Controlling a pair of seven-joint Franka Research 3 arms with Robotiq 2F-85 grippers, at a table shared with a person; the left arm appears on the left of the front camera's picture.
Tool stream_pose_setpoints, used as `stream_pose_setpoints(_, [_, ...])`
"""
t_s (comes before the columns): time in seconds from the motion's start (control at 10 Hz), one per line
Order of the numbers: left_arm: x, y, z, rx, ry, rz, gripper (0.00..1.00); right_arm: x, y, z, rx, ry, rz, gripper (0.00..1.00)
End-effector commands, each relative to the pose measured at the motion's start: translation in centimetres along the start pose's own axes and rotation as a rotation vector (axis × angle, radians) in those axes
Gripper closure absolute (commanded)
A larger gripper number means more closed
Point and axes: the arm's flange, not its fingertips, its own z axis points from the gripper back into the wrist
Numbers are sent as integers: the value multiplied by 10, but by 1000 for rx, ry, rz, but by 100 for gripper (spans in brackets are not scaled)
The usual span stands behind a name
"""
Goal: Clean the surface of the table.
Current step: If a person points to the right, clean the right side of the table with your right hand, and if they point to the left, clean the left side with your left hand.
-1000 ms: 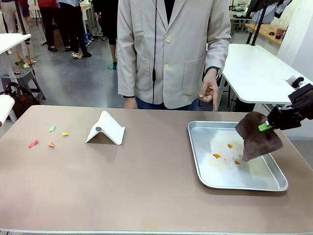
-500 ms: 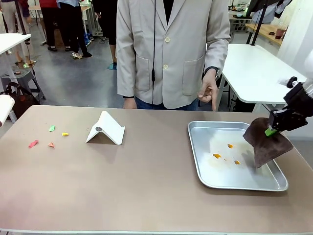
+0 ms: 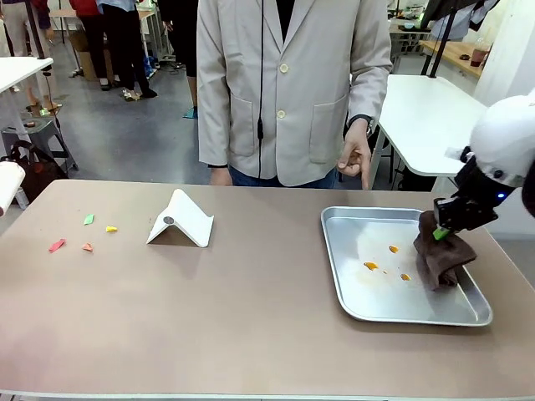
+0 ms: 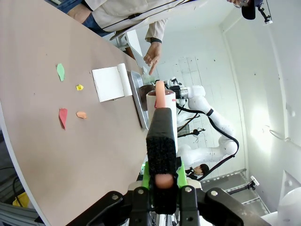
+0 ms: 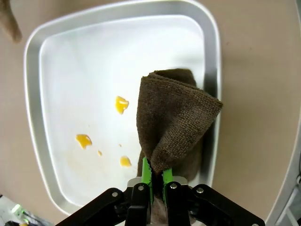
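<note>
My right gripper (image 3: 440,232) is pinched tight on the top edge of a brown cloth (image 3: 441,261). The cloth's lower folds bunch on the right end of the silver tray (image 3: 418,321), near a few orange bits (image 3: 370,266). My left gripper (image 4: 161,181) is clamped on a black foam-faced tool (image 4: 161,136) above the table (image 3: 234,309), which spans my front view beneath the tray, with coloured scraps (image 3: 57,245) near its left end.

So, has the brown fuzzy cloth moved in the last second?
Yes, downward: the brown fuzzy cloth now bunches in the right of the silver metal tray.
</note>
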Motion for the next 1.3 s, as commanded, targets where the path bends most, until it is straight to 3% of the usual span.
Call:
stream_pose_setpoints(0.0, [-1, -4, 1, -22, -7, -21, 100, 18, 10, -18, -4, 4, -26, 90])
stream_pose_setpoints(0.5, [-1, -4, 1, -22, -7, -21, 100, 26, 34, -78, 67, 79, 3, 90])
stream_pose_setpoints(1.2, [-1, -4, 1, -22, -7, -21, 100, 12, 63, -95, 208, 94, 100, 90])
